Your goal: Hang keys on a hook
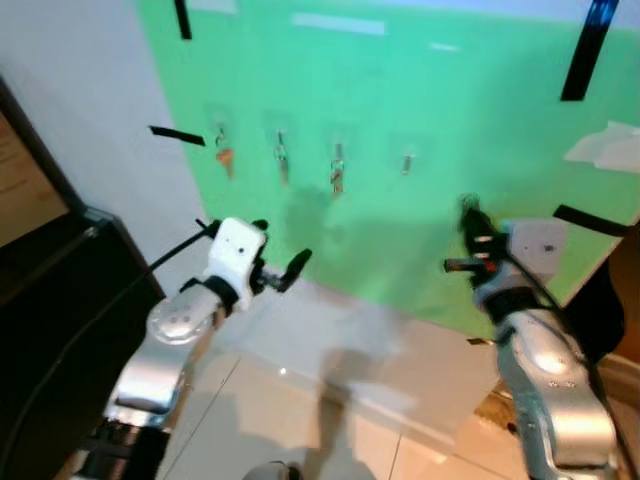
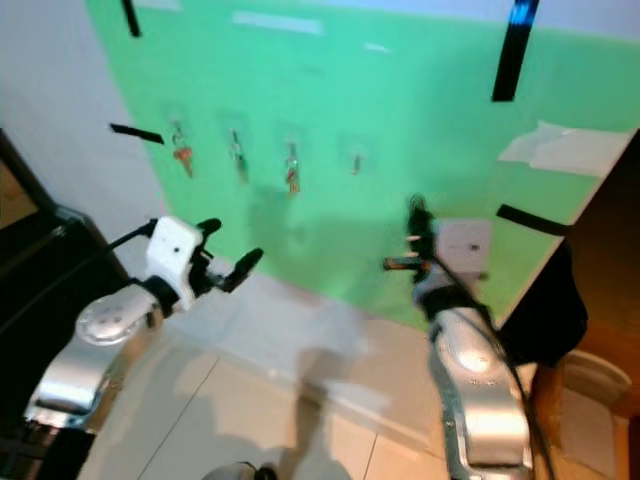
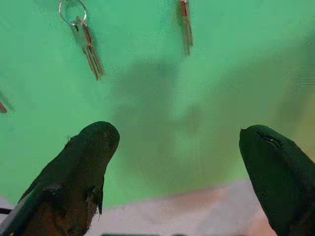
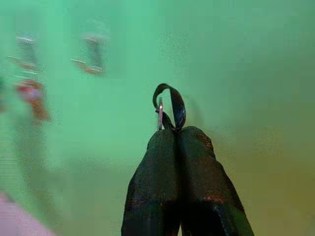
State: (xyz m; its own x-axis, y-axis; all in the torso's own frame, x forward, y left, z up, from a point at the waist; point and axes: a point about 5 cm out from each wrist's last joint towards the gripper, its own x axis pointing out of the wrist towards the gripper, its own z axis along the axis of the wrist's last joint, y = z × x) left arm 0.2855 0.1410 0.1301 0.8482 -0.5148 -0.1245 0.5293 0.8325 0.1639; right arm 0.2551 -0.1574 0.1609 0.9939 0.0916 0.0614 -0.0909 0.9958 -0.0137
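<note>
Our right gripper (image 4: 170,129) has its jaws pressed together on a key ring (image 4: 160,113), with a dark loop arching just past the tips. We carry it this way, we judge, so the ring stands free to slip over a hook. In the head views that gripper (image 1: 470,225) is pointed toward the green board (image 1: 480,130), at about 4 o'clock from the fourth hook (image 1: 407,163) — the one in the row that looks bare, though it is small and blurred. The three hooks to its 9 o'clock side already hold keys: an orange-tagged set (image 1: 225,157), then two plain sets (image 1: 282,157) and (image 1: 337,172). Our left gripper (image 1: 282,265) hovers at the board's lower edge with jaws spread wide and empty, likely kept clear of the work.
</note>
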